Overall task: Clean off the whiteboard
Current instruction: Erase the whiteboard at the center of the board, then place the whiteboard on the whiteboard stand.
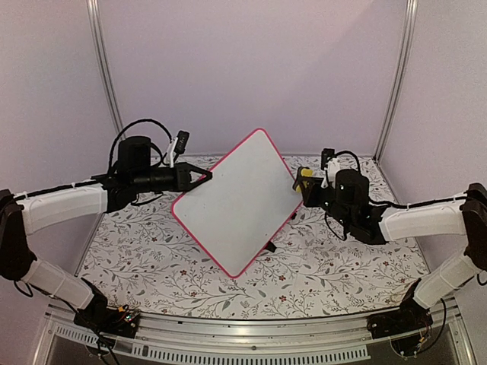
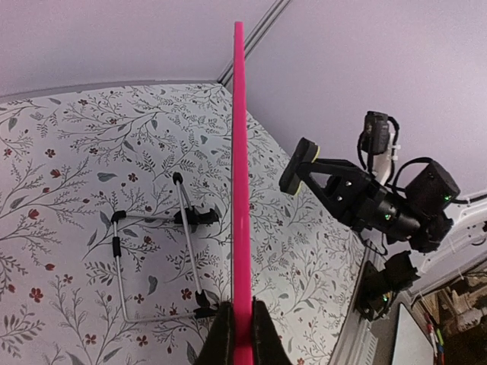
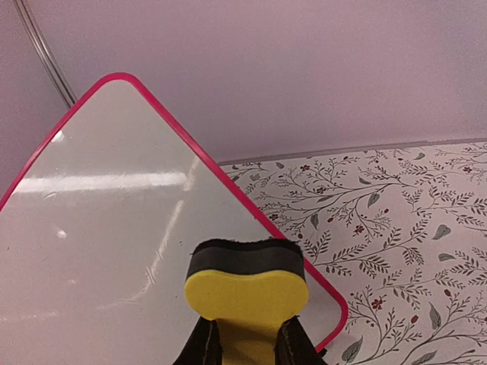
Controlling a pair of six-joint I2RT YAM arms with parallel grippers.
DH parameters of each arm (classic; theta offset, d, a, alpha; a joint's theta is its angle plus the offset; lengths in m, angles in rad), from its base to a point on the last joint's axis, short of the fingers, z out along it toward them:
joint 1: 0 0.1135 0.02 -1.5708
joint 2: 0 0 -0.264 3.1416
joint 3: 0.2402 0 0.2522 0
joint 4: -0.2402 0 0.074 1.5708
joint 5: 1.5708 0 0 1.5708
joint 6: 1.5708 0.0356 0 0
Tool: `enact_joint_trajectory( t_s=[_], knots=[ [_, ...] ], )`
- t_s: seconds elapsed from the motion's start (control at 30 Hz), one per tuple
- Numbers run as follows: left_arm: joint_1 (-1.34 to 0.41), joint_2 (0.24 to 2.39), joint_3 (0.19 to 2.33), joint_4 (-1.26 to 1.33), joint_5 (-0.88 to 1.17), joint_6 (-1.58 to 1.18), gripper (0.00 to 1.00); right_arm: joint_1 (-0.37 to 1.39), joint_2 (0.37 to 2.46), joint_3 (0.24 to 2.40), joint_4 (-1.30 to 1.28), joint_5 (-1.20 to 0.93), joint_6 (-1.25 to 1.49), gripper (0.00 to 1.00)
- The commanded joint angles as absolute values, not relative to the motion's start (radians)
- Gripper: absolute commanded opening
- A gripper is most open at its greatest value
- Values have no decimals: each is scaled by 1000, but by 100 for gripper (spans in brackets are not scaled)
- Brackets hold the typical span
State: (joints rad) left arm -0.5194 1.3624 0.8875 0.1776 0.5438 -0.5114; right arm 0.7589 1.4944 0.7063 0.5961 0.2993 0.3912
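The whiteboard (image 1: 240, 201), white with a pink-red frame, is held up off the table, tilted like a diamond. Its face shows only faint smears in the right wrist view (image 3: 114, 228). My left gripper (image 1: 207, 176) is shut on its left edge. The left wrist view shows the board edge-on as a pink line (image 2: 240, 152) between my closed left gripper (image 2: 243, 346). My right gripper (image 1: 313, 188) is shut on a yellow eraser (image 1: 303, 181) with a black felt face (image 3: 247, 262), near the board's right corner. In the left wrist view the eraser (image 2: 299, 163) stands a little apart from the board.
A wire stand with black clip feet (image 2: 152, 258) lies on the floral tablecloth (image 1: 152, 258) under the board; one foot (image 1: 270, 245) shows below the board's lower edge. Pale walls and corner posts (image 1: 105, 68) enclose the back.
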Motion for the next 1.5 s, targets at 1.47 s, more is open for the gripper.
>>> enact_joint_trajectory(
  t_s=[1.47],
  knots=[
    [-612, 1559, 1278, -56, 332, -510, 2, 754, 1150, 519, 311, 584, 502, 5]
  ],
)
